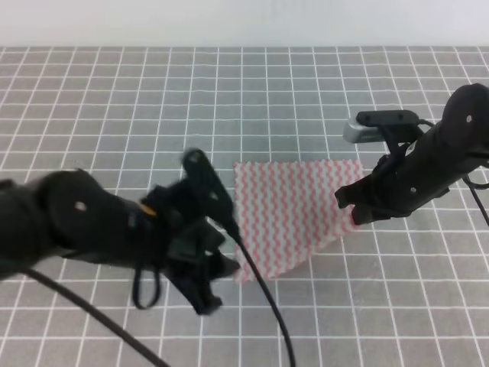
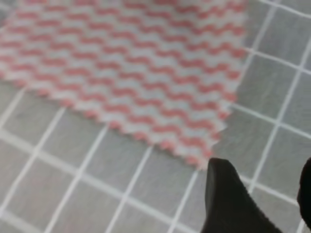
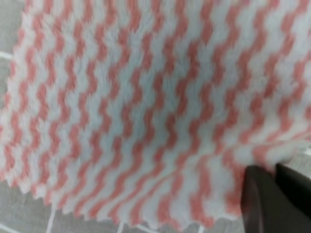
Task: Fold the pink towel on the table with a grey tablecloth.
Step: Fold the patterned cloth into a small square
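Observation:
The pink towel (image 1: 290, 206), with pink-red and white zigzag stripes, lies on the grey tablecloth (image 1: 244, 92) at the table's middle. My right gripper (image 1: 350, 208) is at the towel's right edge. In the right wrist view the towel (image 3: 136, 107) fills the frame, and the gripper (image 3: 277, 194) is shut on its edge, which bulges up there. My left gripper (image 1: 218, 279) is just off the towel's near left corner. In the left wrist view it (image 2: 265, 199) is open and empty, with one finger (image 2: 228, 199) right beside the towel's corner (image 2: 204, 160).
The gridded grey cloth (image 2: 73, 160) runs in all directions around the towel. A white wall band lies beyond the table's far edge (image 1: 244, 47). The left arm's black cable (image 1: 267, 306) trails toward the front edge.

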### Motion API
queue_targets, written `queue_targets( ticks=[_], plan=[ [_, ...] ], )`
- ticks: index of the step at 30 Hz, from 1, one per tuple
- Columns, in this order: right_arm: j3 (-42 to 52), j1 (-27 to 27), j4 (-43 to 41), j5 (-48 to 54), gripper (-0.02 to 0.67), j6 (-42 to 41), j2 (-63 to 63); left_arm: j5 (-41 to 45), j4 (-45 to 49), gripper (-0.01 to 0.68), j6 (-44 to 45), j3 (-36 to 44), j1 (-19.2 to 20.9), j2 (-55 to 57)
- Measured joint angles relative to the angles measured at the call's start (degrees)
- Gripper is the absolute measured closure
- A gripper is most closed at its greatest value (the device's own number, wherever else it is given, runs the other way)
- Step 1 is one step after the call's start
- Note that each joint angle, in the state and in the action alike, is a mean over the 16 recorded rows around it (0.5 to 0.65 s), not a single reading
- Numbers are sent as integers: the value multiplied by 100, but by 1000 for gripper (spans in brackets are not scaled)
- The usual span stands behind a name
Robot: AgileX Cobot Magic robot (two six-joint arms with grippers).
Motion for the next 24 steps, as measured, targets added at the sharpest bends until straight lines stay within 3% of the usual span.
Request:
queue_targets(
  ticks=[10,24],
  plan=[
    [-38,0,-1,-147,663,1,13,-511,258,370,207,-58,-592,689],
    [-34,0,1,-350,663,0,-7,-1151,446,371,231,-64,-719,1097]
  ],
)
